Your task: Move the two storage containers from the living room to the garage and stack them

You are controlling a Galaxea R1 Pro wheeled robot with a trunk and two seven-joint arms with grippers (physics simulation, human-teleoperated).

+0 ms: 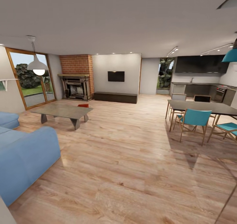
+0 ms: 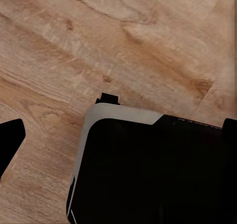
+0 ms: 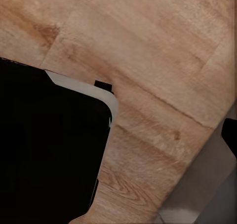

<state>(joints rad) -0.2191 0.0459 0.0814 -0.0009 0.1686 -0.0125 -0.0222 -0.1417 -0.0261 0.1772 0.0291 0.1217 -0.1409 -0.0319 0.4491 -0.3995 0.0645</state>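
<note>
Across living room, wood-plank flooring

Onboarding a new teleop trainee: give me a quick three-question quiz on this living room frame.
1. True or false: a red-orange object shows just beyond the grey coffee table.
2. Which sits nearest the camera? A) brick fireplace B) blue sofa C) wall TV
3. What colour are the dining chairs?

Key: 1 true; 2 B; 3 teal.
</note>
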